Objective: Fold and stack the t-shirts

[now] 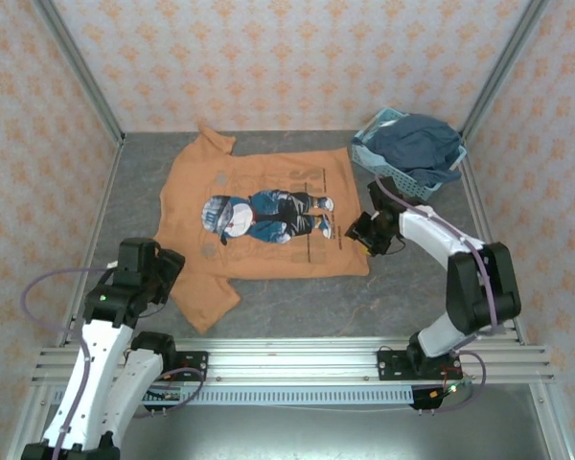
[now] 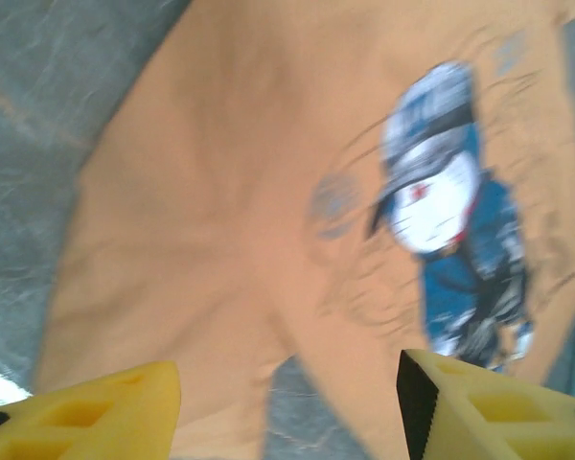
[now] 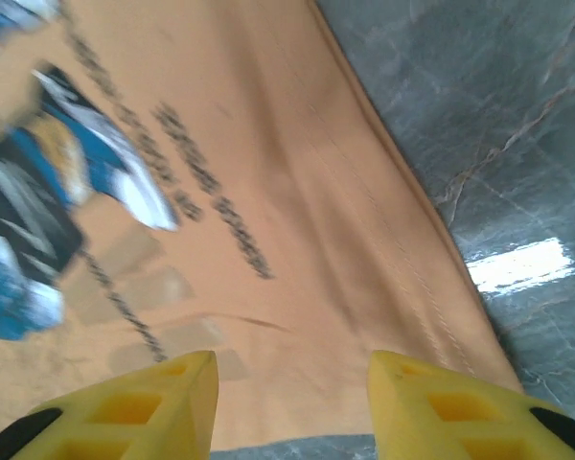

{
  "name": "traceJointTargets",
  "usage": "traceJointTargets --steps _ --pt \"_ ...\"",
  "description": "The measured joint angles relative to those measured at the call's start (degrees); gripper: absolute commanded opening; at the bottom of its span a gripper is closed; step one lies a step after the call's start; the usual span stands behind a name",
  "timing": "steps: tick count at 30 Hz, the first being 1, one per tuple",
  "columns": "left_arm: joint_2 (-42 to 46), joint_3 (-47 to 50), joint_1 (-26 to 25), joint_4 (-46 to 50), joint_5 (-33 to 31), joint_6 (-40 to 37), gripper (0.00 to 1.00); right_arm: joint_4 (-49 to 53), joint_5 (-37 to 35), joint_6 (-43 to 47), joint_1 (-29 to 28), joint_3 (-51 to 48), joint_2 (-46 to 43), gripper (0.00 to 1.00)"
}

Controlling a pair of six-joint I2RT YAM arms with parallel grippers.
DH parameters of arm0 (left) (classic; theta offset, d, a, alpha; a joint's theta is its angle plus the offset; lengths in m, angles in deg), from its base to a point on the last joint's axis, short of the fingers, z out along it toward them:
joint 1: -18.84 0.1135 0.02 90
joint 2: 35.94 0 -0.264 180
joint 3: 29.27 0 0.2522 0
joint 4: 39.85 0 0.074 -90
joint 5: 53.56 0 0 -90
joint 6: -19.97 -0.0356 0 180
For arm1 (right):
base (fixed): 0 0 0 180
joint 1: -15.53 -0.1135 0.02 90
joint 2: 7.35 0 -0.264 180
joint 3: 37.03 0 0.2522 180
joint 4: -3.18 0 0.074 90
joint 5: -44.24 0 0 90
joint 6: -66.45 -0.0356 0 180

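The left gripper [image 2: 287,388] hovers by the near sleeve of the orange t-shirt [image 1: 268,182], jaws wide apart. The right gripper [image 3: 292,383], jaws also apart, hangs by the near half of the hem. The t-shirt lies flat, print up, on the table [image 1: 412,287]. Beyond, a blue basket [image 1: 383,171] holds dark cloth [image 1: 417,144].

Top view: you see a grey marbled counter [image 1: 412,287]. An orange-tan t-shirt [image 1: 268,259] lies spread flat on it, print up, with its collar toward 9 o'clock and its hem toward 3 o'clock. One sleeve points to 12 o'clock, the other to 6 o'clock. A light-blue lattice basket [image 1: 383,171] stands at the 2 o'clock corner, near the hem.
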Motion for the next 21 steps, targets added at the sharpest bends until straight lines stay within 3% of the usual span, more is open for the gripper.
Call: traceJointTargets --steps 3,8,16,21 --pt "-4.81 -0.72 0.0 -1.62 -0.11 0.2 0.51 -0.13 -1.44 0.02 -0.24 0.83 -2.03 0.45" --pt "-24.24 -4.35 0.0 -5.44 0.09 -1.99 0.44 -2.49 -1.36 -0.11 -0.98 0.94 0.04 0.41" --pt "-53.33 -19.71 2.1 -12.28 0.26 -6.64 0.36 -7.3 -0.59 -1.14 -3.52 4.07 13.42 0.35" --pt "-65.22 -23.63 4.83 -13.77 -0.17 -9.14 0.36 -7.19 -3.23 -1.6 -3.48 9.35 19.32 0.3"
